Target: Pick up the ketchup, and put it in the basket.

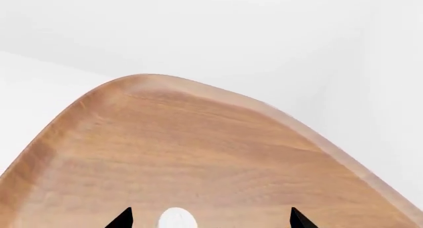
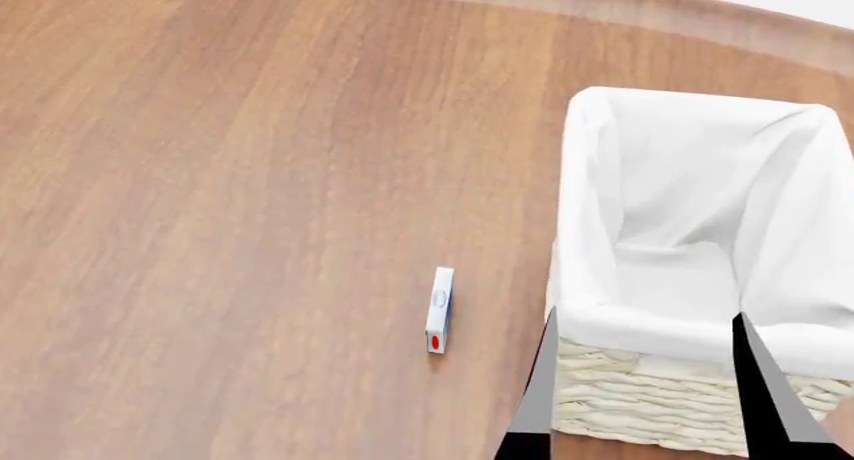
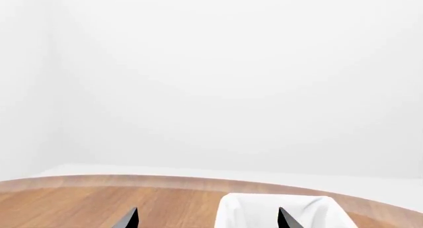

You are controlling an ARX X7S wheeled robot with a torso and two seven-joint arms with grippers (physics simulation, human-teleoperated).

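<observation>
The right hand (image 2: 645, 380) hangs spread over the near end of the cloth-lined wicker basket (image 2: 667, 400), holding nothing. The left hand (image 1: 211, 219), also spread and empty, shows only its fingertips above the wooden surface (image 2: 240, 180). A small white box (image 2: 439, 309) lies beside the basket. The ketchup is barely in view.

Was a bare simulated room: blank white walls (image 3: 211, 79), rounded wooden counter (image 2: 240, 180), nothing homelike.

The right gripper (image 2: 641, 380) shows two tapering fingers (image 2: 538, 395), grey on the flat faces and black along the edges, ending in sharp black tips.
</observation>
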